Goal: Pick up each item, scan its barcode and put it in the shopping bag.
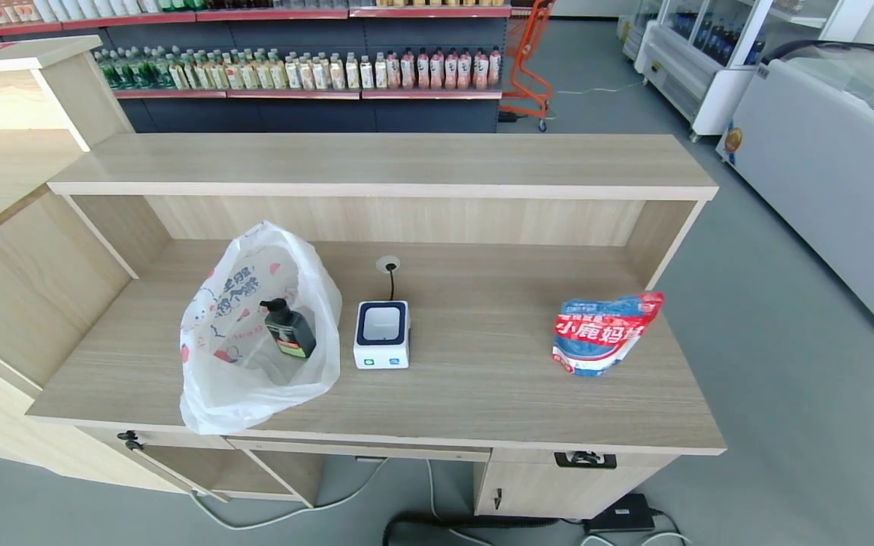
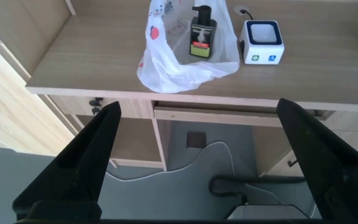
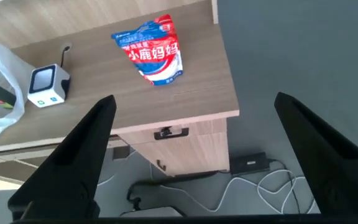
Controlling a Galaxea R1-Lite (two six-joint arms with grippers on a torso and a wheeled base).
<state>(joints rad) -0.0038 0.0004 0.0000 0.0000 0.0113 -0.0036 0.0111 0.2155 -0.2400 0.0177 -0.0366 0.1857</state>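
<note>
A white shopping bag [image 1: 217,379] stands at the left of the table [image 1: 482,394] with a dark pump bottle [image 1: 289,330] inside. The scanner [image 1: 381,334] sits just right of it, and a red-and-blue pouch [image 1: 604,334] lies well to the right. The left pincer [image 2: 199,106] and right pincer [image 3: 194,98] hang off the near edge, fingers apart and empty.

Wooden counter [image 1: 482,387]: shopping bag [image 1: 228,292], scanner [image 1: 381,334], red-blue pouch [image 1: 604,334] on top.

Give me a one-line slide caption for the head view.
Checkout counter: pump bottle in the shopping bag, scanner beside it, red-and-blue pouch waiting at right.
</note>
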